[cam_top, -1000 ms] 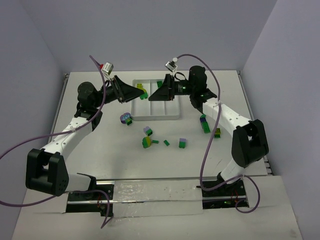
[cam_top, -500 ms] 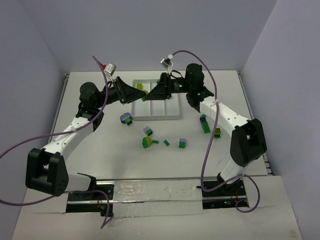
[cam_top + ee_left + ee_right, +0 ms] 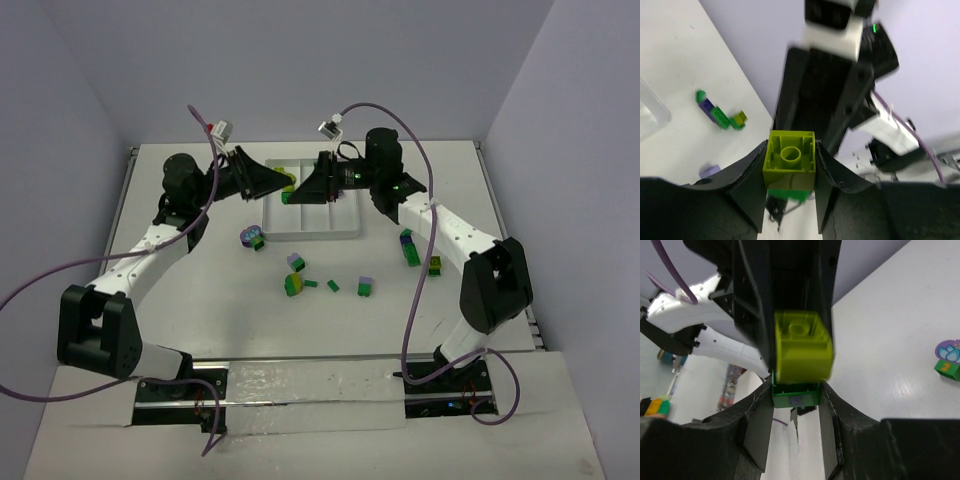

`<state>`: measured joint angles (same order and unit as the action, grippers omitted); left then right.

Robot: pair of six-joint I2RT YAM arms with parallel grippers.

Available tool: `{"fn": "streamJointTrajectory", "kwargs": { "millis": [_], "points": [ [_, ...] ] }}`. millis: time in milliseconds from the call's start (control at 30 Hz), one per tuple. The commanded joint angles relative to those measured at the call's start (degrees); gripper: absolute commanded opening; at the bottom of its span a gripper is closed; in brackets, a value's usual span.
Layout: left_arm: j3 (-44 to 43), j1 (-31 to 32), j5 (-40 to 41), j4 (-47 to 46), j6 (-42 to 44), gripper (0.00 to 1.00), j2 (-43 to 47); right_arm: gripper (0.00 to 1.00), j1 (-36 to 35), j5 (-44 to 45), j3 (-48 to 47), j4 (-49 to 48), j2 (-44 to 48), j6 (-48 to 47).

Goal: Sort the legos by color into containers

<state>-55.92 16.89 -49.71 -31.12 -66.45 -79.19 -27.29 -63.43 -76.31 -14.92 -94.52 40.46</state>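
Yellow-green brick [image 3: 789, 159] is clamped in the left gripper [image 3: 790, 161]; the right gripper [image 3: 796, 394] is closed on the green brick [image 3: 795, 394] joined to it, the 2 above the tray [image 3: 322, 226].

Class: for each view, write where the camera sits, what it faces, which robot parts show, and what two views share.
Top external: high behind the bases, looking down on table and tray; both arms show.
Left wrist: faces right gripper; own fingers clamp yellow-green brick.
Right wrist: faces left gripper; own fingers clamp green brick.
Shared: both bricks, in both wrist views.
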Motion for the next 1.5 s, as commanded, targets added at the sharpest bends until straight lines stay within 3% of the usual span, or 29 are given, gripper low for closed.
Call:
{"fn": "streamJointTrajectory", "kwargs": {
  "millis": [0,133,233,400,600,1000,1267,1467],
  "points": [
    [-10.6,-3.3,7.7,-0.3,2.8,0.00,-3.6,0.00,-1.1,0.6,0.3,7.8,1.7,-7.4],
    [-17.4,-5.0,10.2,0.8,4.8,0.00,-7.3,0.00,-1.3,2.2,0.5,17.3,1.4,-15.3],
    [-22.5,-5.3,13.0,8.6,13.4,0.00,-9.3,0.00,-1.0,8.3,-1.9,23.3,0.9,-21.9],
    [-24.4,-4.0,24.9,21.4,32.3,0.00,-12.7,0.00,0.5,37.5,-11.2,31.2,-6.4,-32.2],
    [-26.3,1.0,37.9,30.1,48.9,0.00,-22.1,0.00,0.3,53.7,-23.1,33.9,-19.3,-38.3],
    [-38.3,3.3,42.9,30.8,51.2,0.01,-38.8,0.00,0.3,62.0,-38.3,36.9,-36.9,-38.6],
    [-46.0,3.5,43.5,30.3,50.9,0.02,-47.0,0.00,0.4,62.4,-43.0,36.7,-41.4,-38.7],
    [-50.3,3.6,43.6,30.4,50.3,0.07,-52.2,0.11,0.4,62.7,-45.1,37.1,-43.3,-39.0]
  ]
}}
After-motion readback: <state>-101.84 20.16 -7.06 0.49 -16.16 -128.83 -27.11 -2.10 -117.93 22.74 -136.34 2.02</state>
